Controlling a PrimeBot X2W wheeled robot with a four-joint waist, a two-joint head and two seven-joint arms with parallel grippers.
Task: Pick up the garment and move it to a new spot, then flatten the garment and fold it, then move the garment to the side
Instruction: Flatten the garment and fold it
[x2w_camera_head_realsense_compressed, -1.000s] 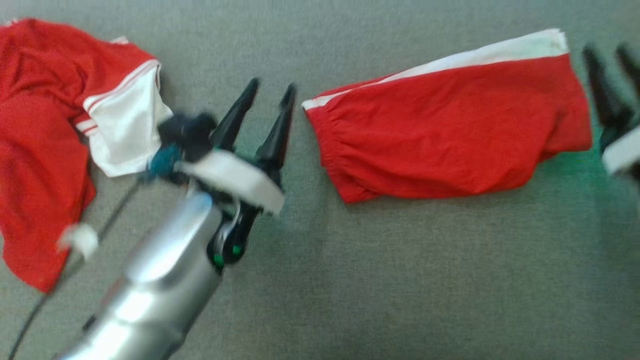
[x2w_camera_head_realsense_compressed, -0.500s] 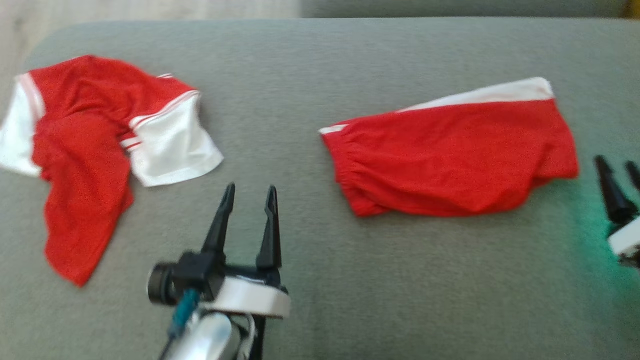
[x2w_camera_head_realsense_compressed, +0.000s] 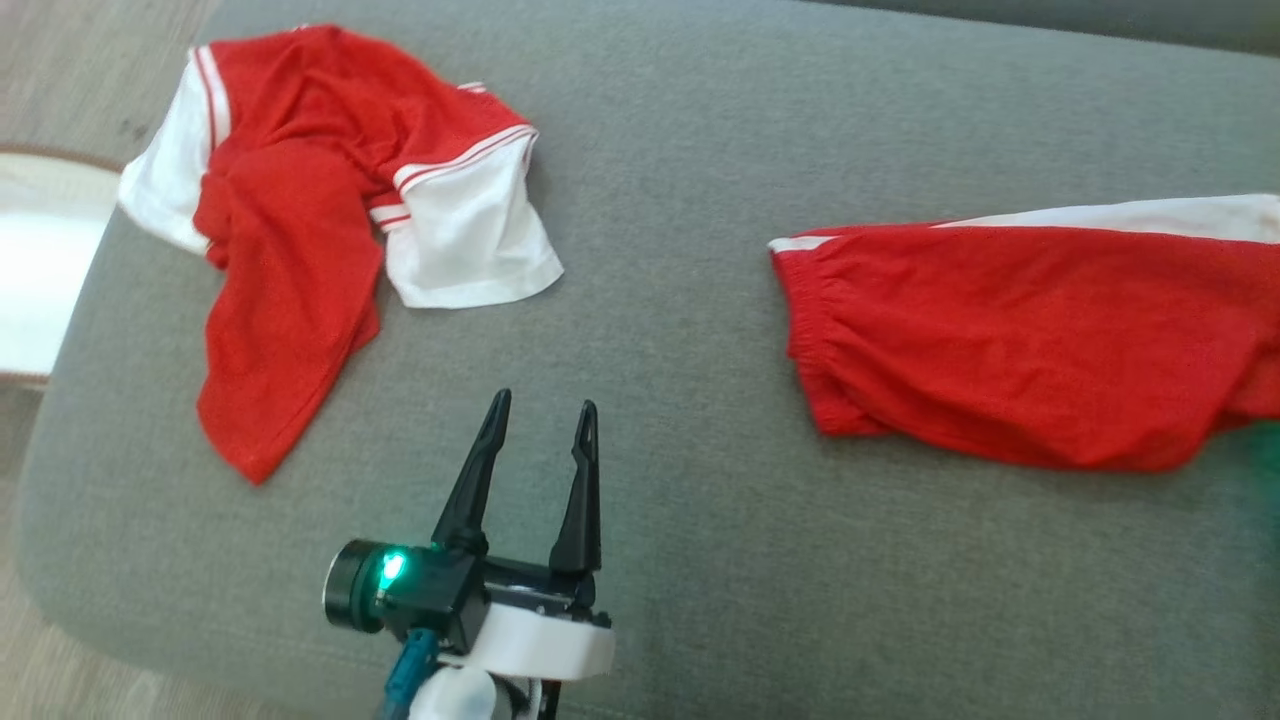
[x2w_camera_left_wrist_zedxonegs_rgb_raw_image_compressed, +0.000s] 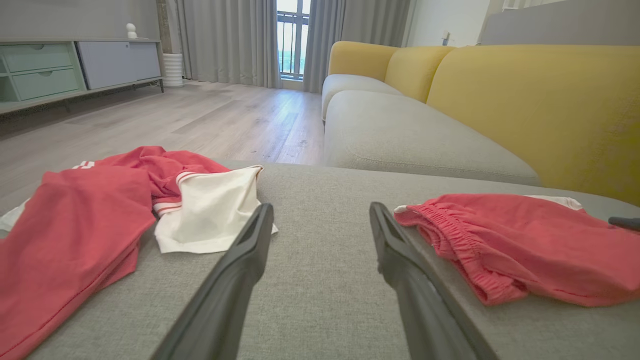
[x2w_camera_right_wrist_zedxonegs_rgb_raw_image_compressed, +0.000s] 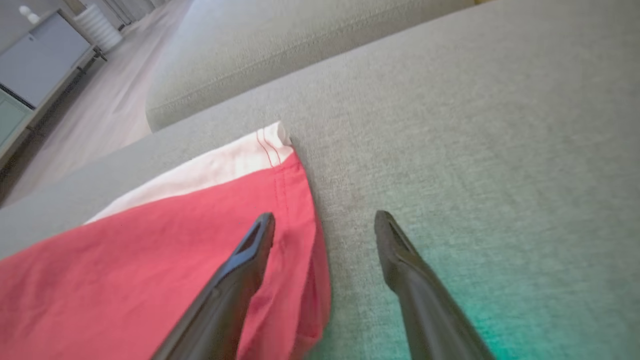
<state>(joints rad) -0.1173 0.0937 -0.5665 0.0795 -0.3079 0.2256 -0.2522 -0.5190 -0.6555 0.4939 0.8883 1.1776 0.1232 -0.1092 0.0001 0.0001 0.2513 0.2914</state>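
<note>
The left gripper (x2w_camera_head_realsense_compressed: 544, 402), gaping empty like the right gripper (x2w_camera_right_wrist_zedxonegs_rgb_raw_image_compressed: 324, 218), is sitting nearer the crumpled jersey (x2w_camera_head_realsense_compressed: 290, 250), which is stretching far-to-near ahead-left of it, by the cushion's (x2w_camera_head_realsense_compressed: 700, 560) far left corner.

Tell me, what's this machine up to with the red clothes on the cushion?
A two-armed robot is tidying clothes on a grey cushion, and right now it holds nothing. Its left gripper is open over bare fabric, between a crumpled red and white shirt and red shorts that lie fairly flat. Its right gripper is open at the shorts' leg hem. The shirt is not yet flattened.
</note>
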